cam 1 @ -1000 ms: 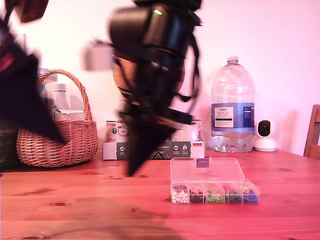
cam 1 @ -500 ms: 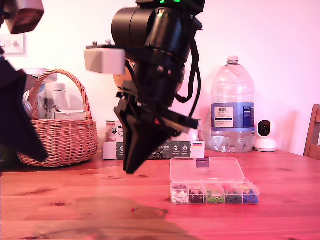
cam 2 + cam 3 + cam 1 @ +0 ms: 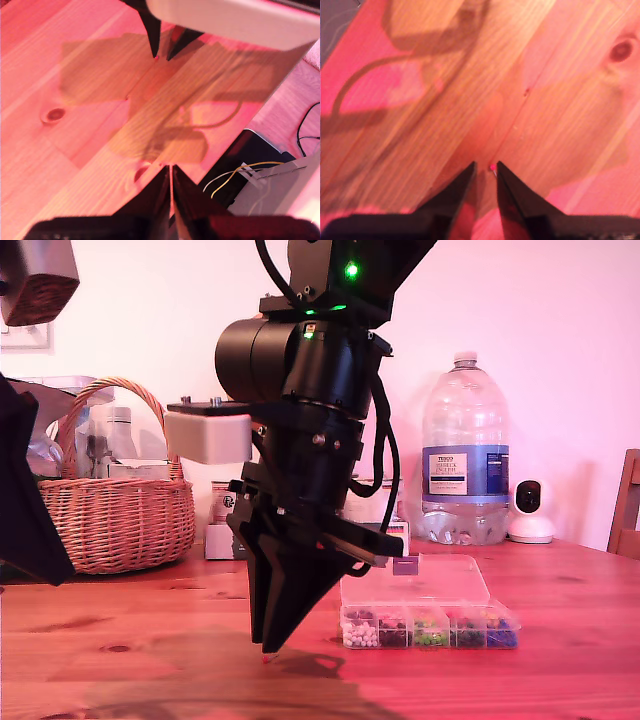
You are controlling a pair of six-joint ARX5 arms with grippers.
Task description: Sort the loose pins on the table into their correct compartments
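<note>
**Red pin right at the pincer tips**

While my second pincer (image 3: 485, 172) hangs low over the wooden surface (image 3: 560, 600), its tips sit a little apart with the red pin (image 3: 492, 167) between them. My first pincer (image 3: 171, 175) waits higher up, tips together on nothing. The pin box (image 3: 430, 625) is near, on the exterior view's right. Tiny pin, hard tips: closing off-centre could flick it away.

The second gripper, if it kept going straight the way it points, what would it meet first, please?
Most likely the red pin lying between the open tips of my second gripper, then the table right under it.
</note>
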